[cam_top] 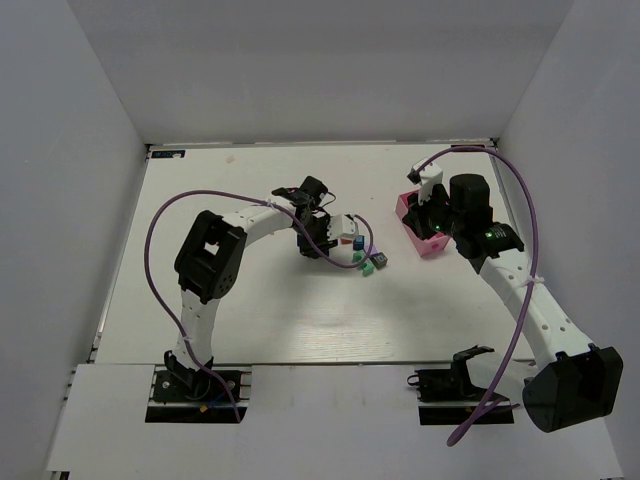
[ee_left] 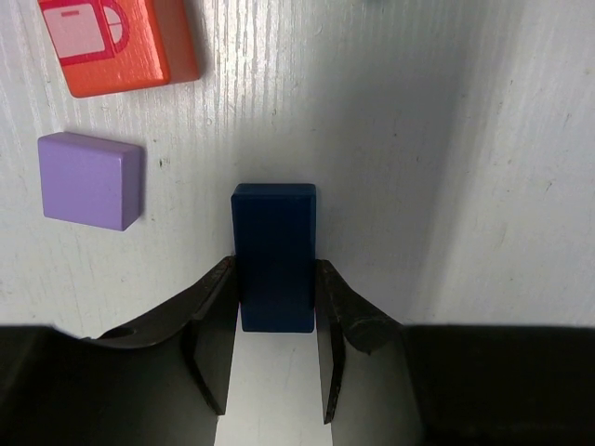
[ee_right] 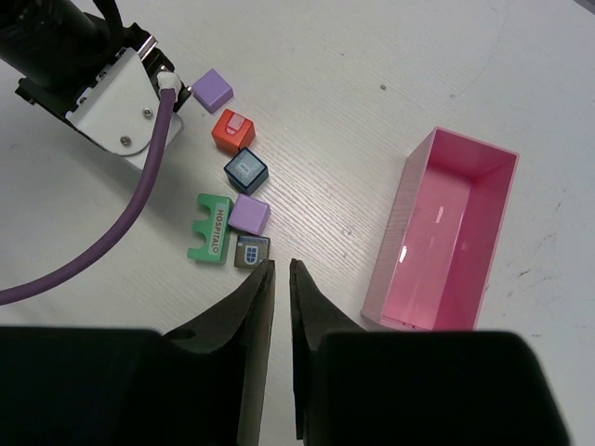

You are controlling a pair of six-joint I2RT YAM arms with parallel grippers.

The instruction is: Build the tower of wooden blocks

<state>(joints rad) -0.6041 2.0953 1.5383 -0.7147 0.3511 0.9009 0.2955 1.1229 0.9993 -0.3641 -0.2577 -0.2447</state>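
Note:
The wood block tower is only loose blocks lying flat on the white table: a purple block (ee_right: pixel 212 90), a red-orange one (ee_right: pixel 233 129), a dark blue cube (ee_right: pixel 246 171), a second purple block (ee_right: pixel 250 215), a green "HOSPITAL" arch (ee_right: pixel 210 229) and a dark grey block (ee_right: pixel 252 251). None is stacked. My left gripper (ee_left: pixel 274 268) is shut on a long dark blue block (ee_left: pixel 273 242), held low beside a purple block (ee_left: pixel 90 179) and a red-orange block (ee_left: pixel 121 42). My right gripper (ee_right: pixel 280 265) hovers just right of the cluster, jaws nearly together and empty.
A pink rectangular tray (ee_right: pixel 409 232) stands empty to the right of the blocks, under my right arm in the top view, pink tray (cam_top: pixel 432 246). The left arm's purple cable (ee_right: pixel 139 200) hangs over the cluster's left side. Walls enclose the table.

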